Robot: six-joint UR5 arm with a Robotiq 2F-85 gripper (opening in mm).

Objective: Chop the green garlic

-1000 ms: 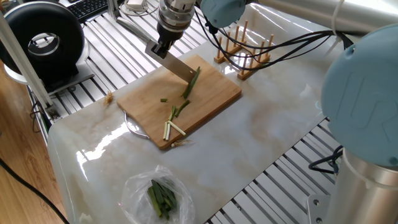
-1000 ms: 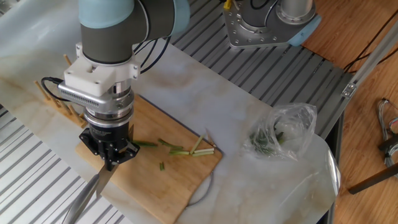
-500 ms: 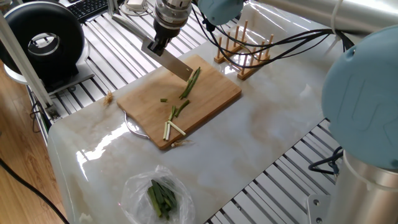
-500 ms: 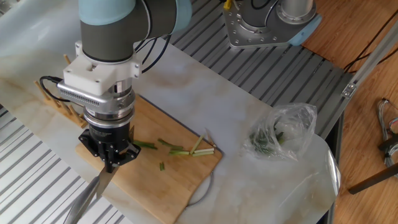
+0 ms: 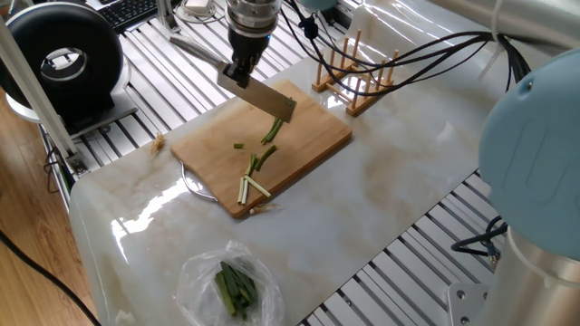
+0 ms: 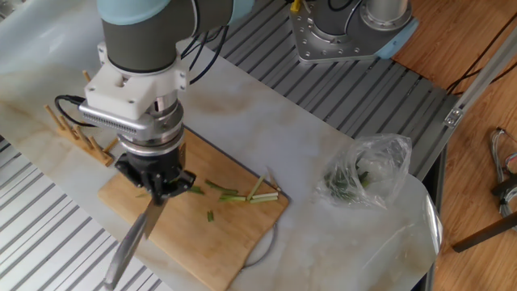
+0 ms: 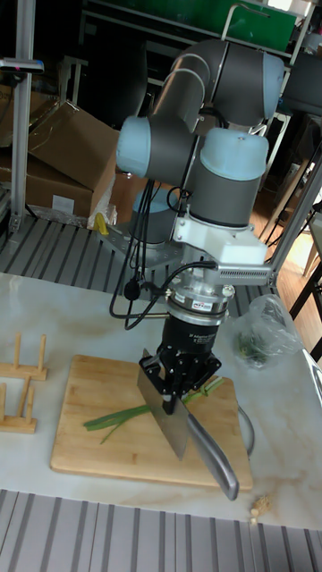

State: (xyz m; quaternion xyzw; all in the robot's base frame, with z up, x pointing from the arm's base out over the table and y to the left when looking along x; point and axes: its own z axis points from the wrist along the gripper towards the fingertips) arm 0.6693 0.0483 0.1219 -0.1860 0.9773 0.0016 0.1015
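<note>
Gripper [image 7: 172, 399], clamped on the knife [image 7: 182, 425], hangs above the cutting board [image 5: 308, 136], green garlic [image 7: 116, 417] lying just beneath the blade with its long axis running crosswise under the edge.

Around the bamboo cutting board [image 5: 308, 136], the marble table [image 5: 381, 208] lies open toward the robot base. A wooden peg rack [image 5: 355, 74] crowds the board's far corner, and a plastic bag of greens [image 5: 231, 285] (well apart) leaves the near end clear.
</note>
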